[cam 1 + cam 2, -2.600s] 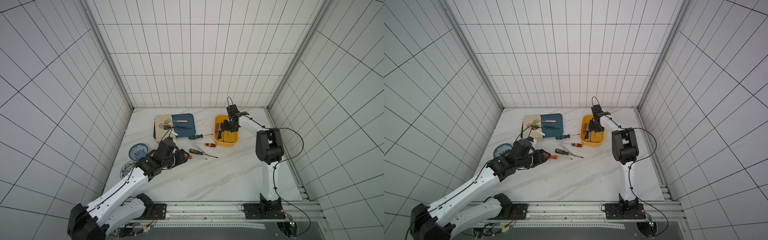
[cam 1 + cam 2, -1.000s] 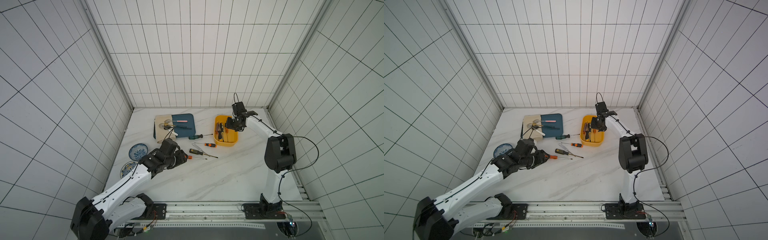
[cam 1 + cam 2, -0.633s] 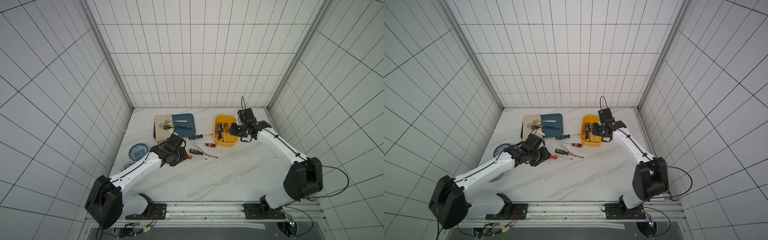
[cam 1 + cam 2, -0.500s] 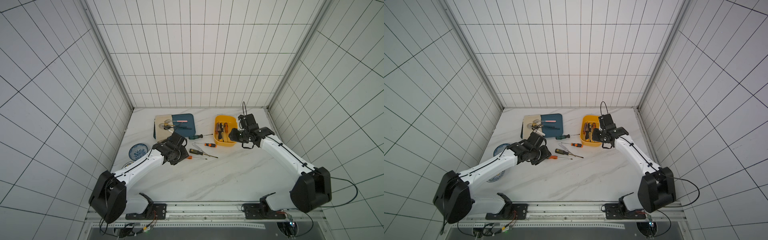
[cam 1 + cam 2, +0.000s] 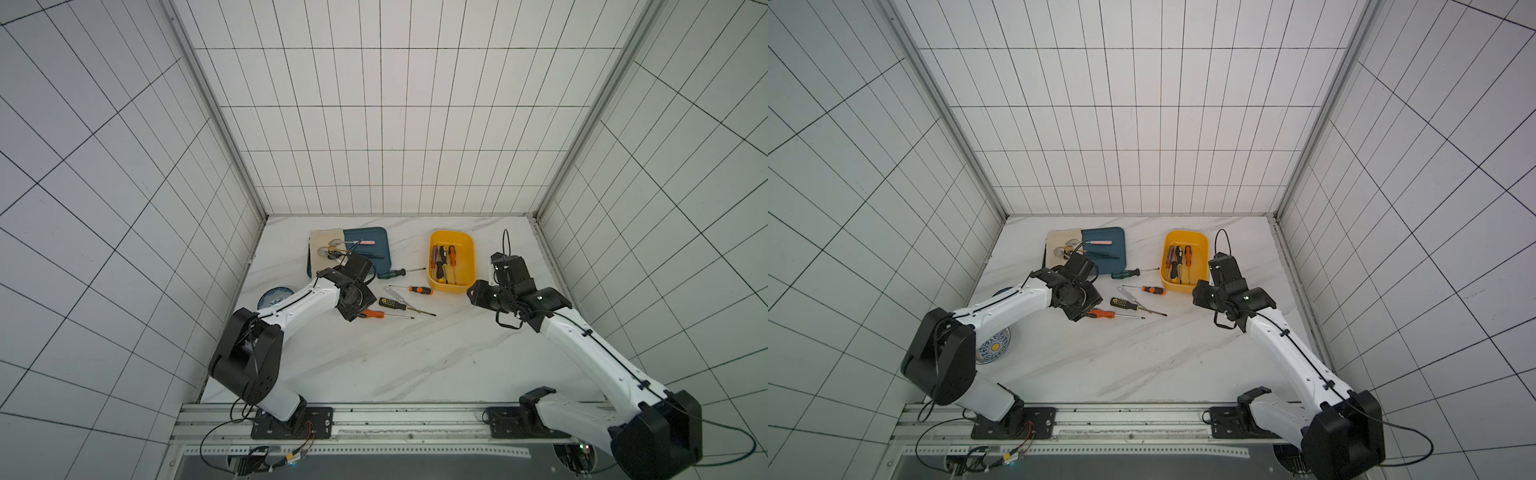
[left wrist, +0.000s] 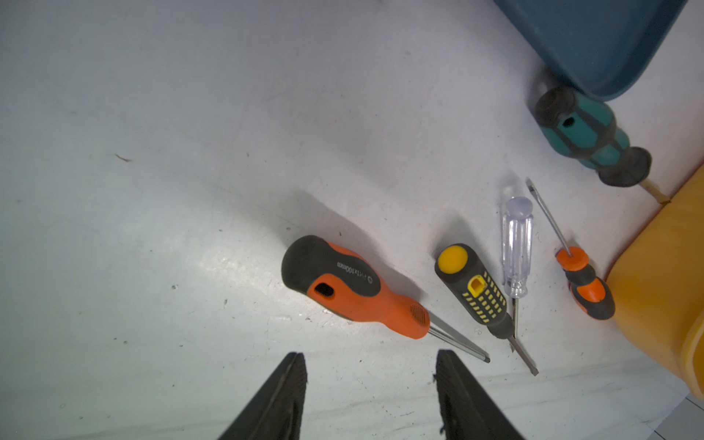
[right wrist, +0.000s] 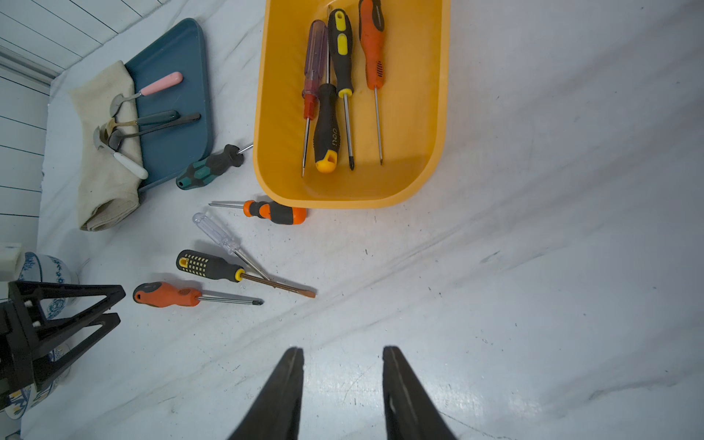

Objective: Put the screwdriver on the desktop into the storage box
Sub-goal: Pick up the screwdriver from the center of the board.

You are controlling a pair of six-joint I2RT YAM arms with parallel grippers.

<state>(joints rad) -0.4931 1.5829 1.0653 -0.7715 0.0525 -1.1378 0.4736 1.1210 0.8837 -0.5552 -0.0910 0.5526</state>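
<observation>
Now we hold our left tool (image 6: 369,354) open and empty just left of the orange-handled screwdriver (image 6: 354,293), which lies along the tabletop (image 6: 152,152) with its handle toward that tool and shaft pointing right, far nearer than our open, empty right tool (image 7: 343,352) by the storage box (image 7: 415,95).

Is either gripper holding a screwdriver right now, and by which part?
Nothing is held: the left gripper and the right gripper are both open and empty.
</observation>
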